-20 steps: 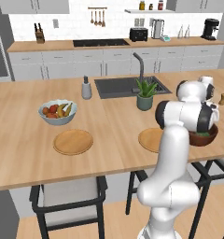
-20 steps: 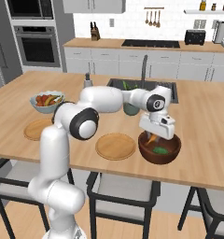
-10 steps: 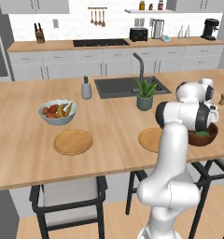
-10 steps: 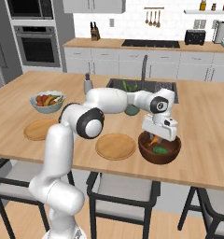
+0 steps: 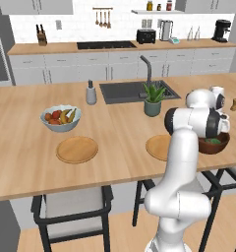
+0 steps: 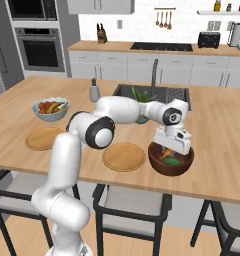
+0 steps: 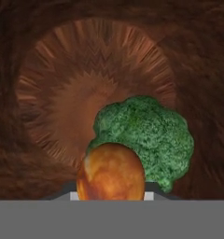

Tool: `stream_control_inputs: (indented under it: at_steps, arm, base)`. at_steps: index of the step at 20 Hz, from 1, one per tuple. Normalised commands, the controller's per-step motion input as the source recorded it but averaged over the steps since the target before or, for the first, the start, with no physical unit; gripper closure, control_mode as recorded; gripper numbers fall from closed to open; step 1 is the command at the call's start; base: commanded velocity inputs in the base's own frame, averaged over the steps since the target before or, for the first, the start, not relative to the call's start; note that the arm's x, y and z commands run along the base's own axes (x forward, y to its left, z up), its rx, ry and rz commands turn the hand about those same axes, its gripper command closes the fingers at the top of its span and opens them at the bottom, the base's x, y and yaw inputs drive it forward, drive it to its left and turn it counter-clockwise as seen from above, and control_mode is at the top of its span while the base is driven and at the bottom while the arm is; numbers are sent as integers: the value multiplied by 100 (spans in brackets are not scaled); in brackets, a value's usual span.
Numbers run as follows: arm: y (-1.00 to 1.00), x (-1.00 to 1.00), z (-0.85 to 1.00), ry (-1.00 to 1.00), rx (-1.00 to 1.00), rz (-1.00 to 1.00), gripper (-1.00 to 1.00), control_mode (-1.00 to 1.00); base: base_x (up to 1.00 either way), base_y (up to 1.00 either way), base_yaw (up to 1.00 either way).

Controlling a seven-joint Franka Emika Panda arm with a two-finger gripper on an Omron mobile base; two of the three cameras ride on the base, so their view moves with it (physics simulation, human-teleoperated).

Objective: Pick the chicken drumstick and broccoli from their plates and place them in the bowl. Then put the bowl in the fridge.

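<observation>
The gripper (image 6: 170,150) hangs just inside the rim of the bowl (image 6: 157,161), its jaws pressed in on the chicken drumstick (image 7: 111,172) — the hand view shows the orange-brown meat end between the fingertips, held at a slant across the claw. From the right base view the drumstick's long axis appears to run slantwise across the claw's own line, with the narrow end sticking out low to the left. The broccoli (image 7: 144,140) already lies on the bowl's floor, directly below the claw and a little to one side of the drumstick, just beside it or touching — which, I cannot tell. So the first item looks delivered, and the second is over its target but not yet let go. Both plates (image 5: 77,149) sit bare on the counter, one just beside the bowl on the arm's side, the other well apart from the claw, near the fruit bowl (image 5: 60,118). What is left, as I judge it: release the drumstick, take hold of the bowl itself, and carry it to the fridge, which means a drive away from this counter.
</observation>
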Motion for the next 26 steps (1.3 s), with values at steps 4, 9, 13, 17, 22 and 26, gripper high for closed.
stream_control_inputs:
  at_steps: [4,9,13,17,22,26]
  arm:
    - [-3,14,-6,0,0,0,100,-100]
    - [-5,0,-3,0,0,0,-100,-100]
    - [-9,0,0,-2,0,0,-100,-100]
    - [2,-5,6,-8,-2,0,-100,-100]
    - [42,-5,18,-17,-10,0,-100,-100]
    - [66,0,7,-15,-14,0,-100,-100]
  base:
    - [0,0,0]
    - [0,0,0]
    - [0,0,0]
    - [0,0,0]
    - [0,0,0]
    - [0,0,0]
